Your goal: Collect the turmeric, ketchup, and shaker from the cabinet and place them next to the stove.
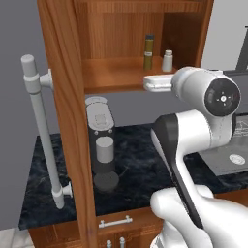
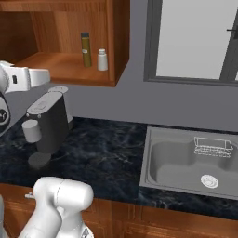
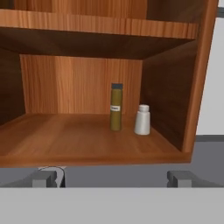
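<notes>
Open cabinet [image 3: 87,135], turmeric [image 3: 116,107] beside shaker [image 3: 142,120], gripper [image 3: 113,178] spread wide

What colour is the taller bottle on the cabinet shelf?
Olive-yellow with a dark cap, the taller bottle shows best in the hand view.

Turmeric [image 3: 116,107] left of shaker [image 3: 142,120] (touching?)
</notes>
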